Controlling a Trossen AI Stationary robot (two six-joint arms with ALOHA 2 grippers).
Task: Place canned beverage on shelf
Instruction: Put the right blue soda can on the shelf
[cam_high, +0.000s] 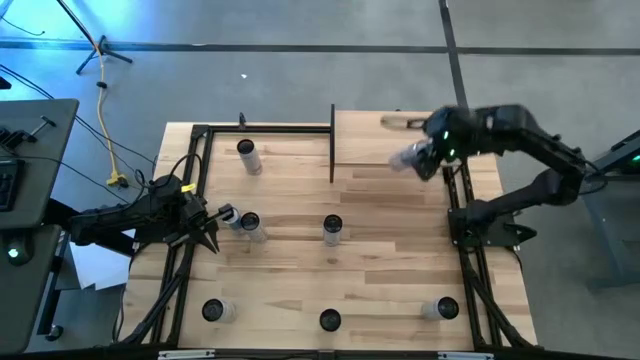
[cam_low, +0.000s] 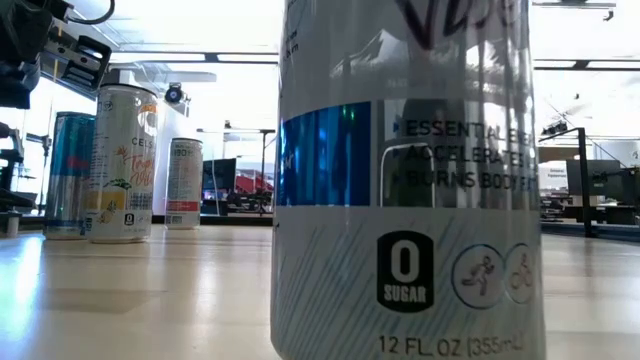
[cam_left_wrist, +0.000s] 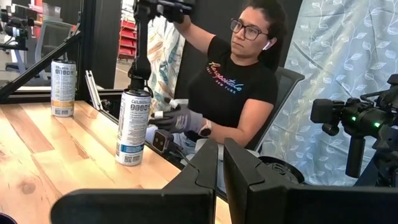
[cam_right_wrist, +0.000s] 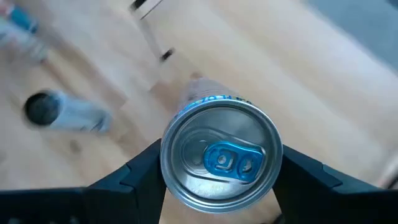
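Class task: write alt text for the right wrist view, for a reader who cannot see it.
Seen from above, a silver can with a blue pull tab is clamped between the right end effector's two dark fingers. Below lies the blurred wooden tabletop, with another can standing on it.

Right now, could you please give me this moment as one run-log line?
right end effector: shut on can, over shelf | left end effector: shut, idle at table's left | can not yet placed
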